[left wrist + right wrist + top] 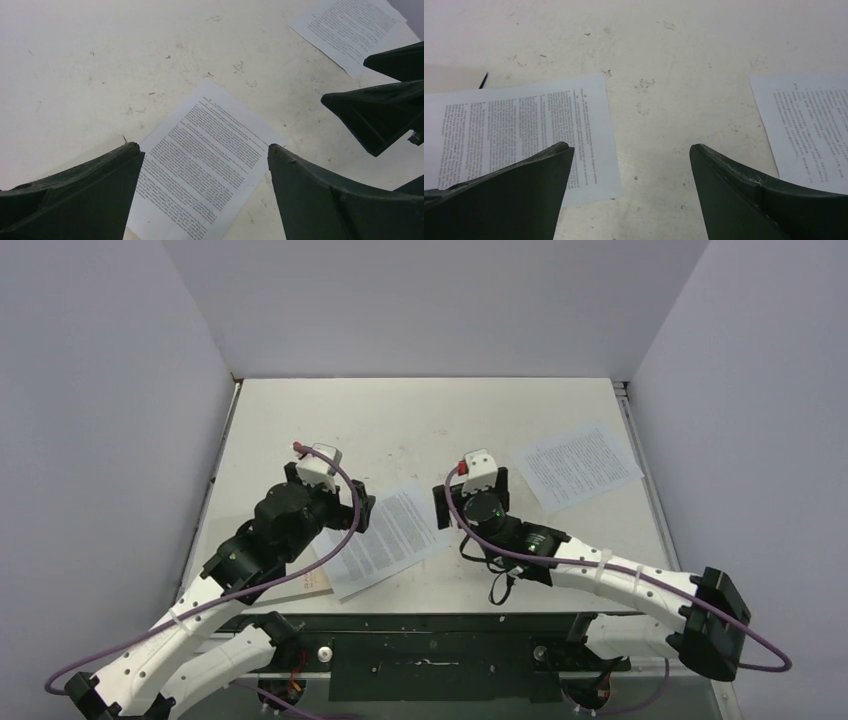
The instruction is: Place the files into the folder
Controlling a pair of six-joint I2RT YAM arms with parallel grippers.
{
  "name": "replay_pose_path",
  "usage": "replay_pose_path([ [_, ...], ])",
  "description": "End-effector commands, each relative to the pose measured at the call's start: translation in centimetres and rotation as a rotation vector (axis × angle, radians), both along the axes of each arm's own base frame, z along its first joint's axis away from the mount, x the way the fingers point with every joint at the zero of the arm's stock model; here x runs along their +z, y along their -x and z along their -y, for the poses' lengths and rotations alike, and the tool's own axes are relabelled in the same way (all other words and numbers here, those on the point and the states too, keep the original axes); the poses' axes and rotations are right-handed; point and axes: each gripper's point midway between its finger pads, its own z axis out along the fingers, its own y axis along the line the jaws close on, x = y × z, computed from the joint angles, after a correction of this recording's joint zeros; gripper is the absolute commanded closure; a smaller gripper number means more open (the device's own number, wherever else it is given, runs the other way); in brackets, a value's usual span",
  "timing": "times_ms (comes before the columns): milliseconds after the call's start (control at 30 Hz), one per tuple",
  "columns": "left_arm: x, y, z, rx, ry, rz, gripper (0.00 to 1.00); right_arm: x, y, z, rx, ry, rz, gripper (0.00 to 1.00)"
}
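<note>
Grey walls box in an off-white, scuffed worktop point(400, 420). Your left gripper point(202, 146) hangs with its fingers spread wide above the far-left edge of one white printed paper sheet point(385, 540), which lies askew mid-worktop. Your right gripper point(630, 145), fingers likewise apart and holding nothing, hovers over bare worktop just beside that sheet's far-right corner. A second white printed sheet point(578, 465) lies well apart at the far right. Only a pale strip of the flat folder point(305, 587) shows, under your left arm, by the first sheet's near-left edge.
</note>
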Motion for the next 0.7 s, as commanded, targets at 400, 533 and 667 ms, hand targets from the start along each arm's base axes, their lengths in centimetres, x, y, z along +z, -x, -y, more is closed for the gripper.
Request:
replay_pose_path([
  [400,3.1,-1.2,-6.2,0.303,-0.002,0.083,0.04,-5.5,0.6,-14.5,0.338,-0.028,-0.129,0.1],
  [533,3.6,-1.0,-7.2,0.344,0.008,0.105,0.04,-8.9,1.1,-16.9,0.392,-0.032,-0.218,0.1],
  [667,3.8,-1.0,-7.5,0.356,0.01,0.112,0.04,-11.0,1.6,-18.3,0.411,-0.017,-0.262,0.1],
])
